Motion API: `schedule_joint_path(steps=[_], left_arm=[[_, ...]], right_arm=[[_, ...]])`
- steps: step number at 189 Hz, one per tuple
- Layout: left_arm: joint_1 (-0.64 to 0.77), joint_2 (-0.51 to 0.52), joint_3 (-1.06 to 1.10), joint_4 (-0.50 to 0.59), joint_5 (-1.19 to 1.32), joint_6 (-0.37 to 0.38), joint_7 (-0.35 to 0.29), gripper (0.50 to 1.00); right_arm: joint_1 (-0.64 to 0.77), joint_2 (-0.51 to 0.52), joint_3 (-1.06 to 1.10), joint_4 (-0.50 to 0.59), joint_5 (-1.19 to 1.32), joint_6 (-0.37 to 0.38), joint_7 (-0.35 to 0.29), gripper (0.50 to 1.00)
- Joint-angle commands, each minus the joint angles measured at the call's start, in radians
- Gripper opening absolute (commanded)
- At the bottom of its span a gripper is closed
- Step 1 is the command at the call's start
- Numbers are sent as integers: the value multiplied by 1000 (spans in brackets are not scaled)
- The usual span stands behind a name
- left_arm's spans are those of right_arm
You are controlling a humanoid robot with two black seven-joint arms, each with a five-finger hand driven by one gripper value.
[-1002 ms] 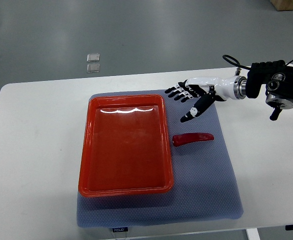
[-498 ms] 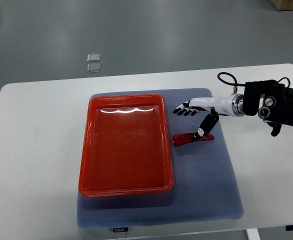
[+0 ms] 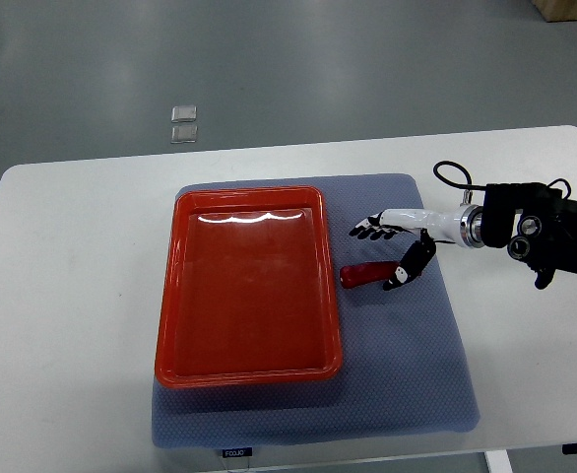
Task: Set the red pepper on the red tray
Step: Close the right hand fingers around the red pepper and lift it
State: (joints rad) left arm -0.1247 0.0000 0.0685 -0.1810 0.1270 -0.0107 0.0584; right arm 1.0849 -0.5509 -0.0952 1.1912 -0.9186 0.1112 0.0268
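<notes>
On the grey floor stands one white counter, its near edge cut off by the bottom of the picture. One grey mat covers the counter's middle, reaching close to the near edge. One red tray lies on the left part of the mat, long side running from far to near, with nothing in it; glare marks its far end.

One arm comes in from the right edge, dark and bulky at the wrist, with a black cable looped above it; its outer part runs out of the picture. It ends in the right hand, white with black fingers, over the mat's far right part. The fingers are spread and point toward the tray, and the thumb angles down toward the near edge. They hold nothing.

One pepper, red and slim, lies flat on the mat just right of the tray's right rim, outside the tray. Its right end is hidden under the thumb, so its full length cannot be made out, nor whether the thumb touches it. The fingers lie beyond it, toward the far edge, apart from it.

Two small clear squares lie on the floor past the counter's far edge, one behind the other; what they are cannot be told. A tan corner shows cut off at the picture's top right. A small label at the mat's near edge is too small to read.
</notes>
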Motion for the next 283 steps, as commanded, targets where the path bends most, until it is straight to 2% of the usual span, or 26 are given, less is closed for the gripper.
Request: schedule_joint_path(steps=[1, 54, 72, 159, 195, 221, 262, 272, 283], left_arm=[[0, 0, 1, 0, 0, 0, 0, 1000], [0, 0, 2, 0, 0, 0, 0, 1000], [0, 0, 1, 0, 0, 0, 0, 1000], [0, 0, 1, 0, 0, 0, 0, 1000], [0, 0, 1, 0, 0, 0, 0, 1000], [0, 0, 1, 0, 0, 0, 0, 1000], [0, 0, 1, 0, 0, 0, 0, 1000], [0, 0, 1, 0, 0, 0, 0, 1000], [0, 0, 1, 0, 0, 0, 0, 1000]], right_arm=[[-5, -1, 0, -1, -8, -4, 1, 903], [-19, -15, 0, 16, -8, -27, 1, 891], [-19, -23, 0, 36, -9, -27, 1, 834], [-25, -41, -6, 48, -129, -30, 41, 693], [-43, -40, -5, 48, -137, -30, 45, 690], [-49, -30, -5, 48, -137, -30, 47, 711], [-63, -20, -5, 44, -141, -45, 51, 705], [-65, -18, -5, 44, -141, -50, 53, 680], [-65, -17, -5, 44, -143, -50, 51, 588]])
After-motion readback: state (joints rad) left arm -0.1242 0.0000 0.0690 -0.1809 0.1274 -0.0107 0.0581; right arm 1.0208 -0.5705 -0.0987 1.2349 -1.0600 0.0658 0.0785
